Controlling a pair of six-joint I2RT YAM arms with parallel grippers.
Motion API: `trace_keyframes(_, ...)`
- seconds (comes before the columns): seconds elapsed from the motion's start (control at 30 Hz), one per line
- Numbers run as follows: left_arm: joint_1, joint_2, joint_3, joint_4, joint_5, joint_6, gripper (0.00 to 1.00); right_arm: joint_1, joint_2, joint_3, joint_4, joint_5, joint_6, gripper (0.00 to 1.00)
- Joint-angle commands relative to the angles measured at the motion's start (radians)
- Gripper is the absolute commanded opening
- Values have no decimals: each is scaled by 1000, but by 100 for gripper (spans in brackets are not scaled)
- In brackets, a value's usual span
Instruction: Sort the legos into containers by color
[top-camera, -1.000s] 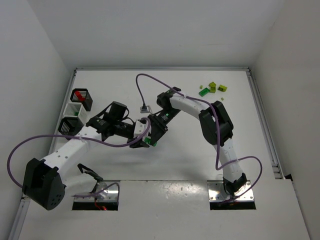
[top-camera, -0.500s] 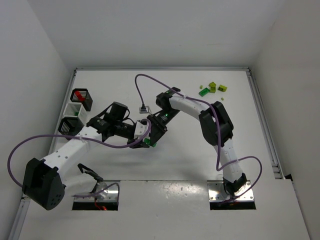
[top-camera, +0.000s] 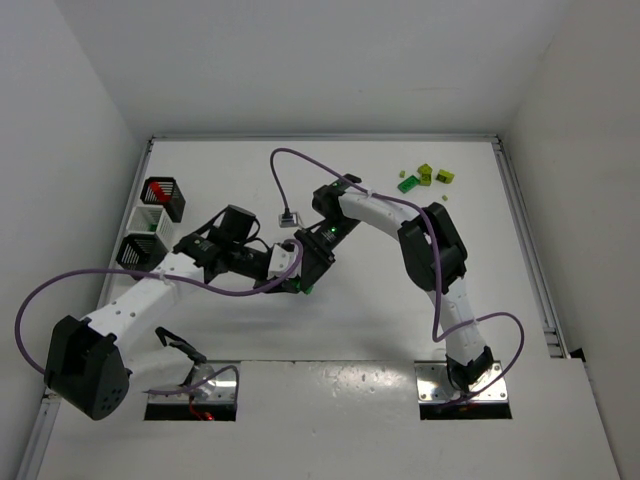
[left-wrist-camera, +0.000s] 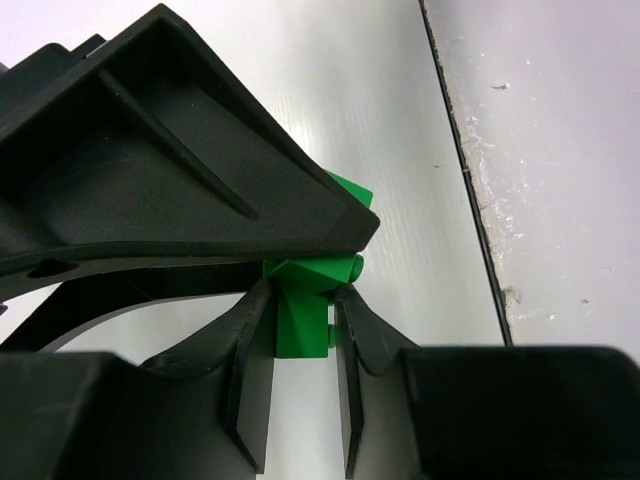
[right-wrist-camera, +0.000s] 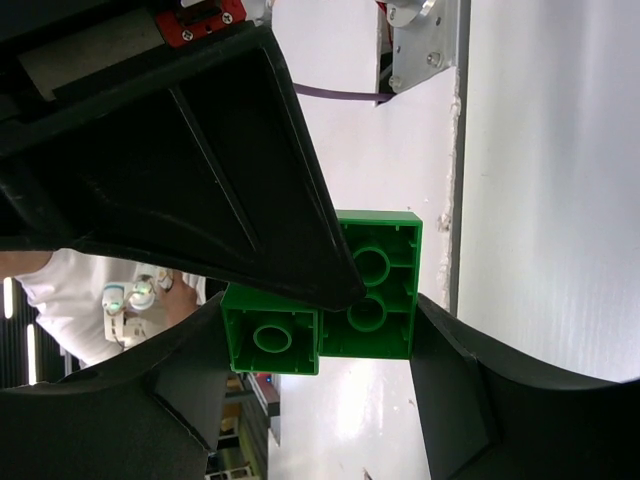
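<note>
Left jaws gripped tight on green legos (left-wrist-camera: 302, 322); right jaws closed on same joined pair (right-wrist-camera: 370, 285) from opposite side, meeting over desk (top-camera: 230, 170) centre. Loose yellow-green and green bricks (top-camera: 425, 177) lay at 1 o'clock. Three bins (top-camera: 148, 222) stood at 9 o'clock edge, red pieces (top-camera: 158, 190) in farthest black one.

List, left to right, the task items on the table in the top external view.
three containers → green lego clamped where the two arms' jaws meet → loose legos near the far right corner.
</note>
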Motion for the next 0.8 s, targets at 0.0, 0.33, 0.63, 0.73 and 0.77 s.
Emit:
trace_keyframes(0.0,-18,9,8,50,22,20,16,21,-66,25,-58,-70,-6,29)
trace_keyframes(0.33,-18,0,-21,59,12,20,4,11,-55,25,-58,-52,-6,44)
trace_keyframes(0.63,8,-29,-70,104,-27,-45,3,-7,-55,5,-49,-23,-6,76)
trace_keyframes(0.73,30,-39,-70,127,-27,-82,2,-16,-55,5,-26,-14,19,80)
trace_keyframes(0.77,30,-39,-70,139,-27,-96,2,-25,-55,-4,-26,-14,30,82)
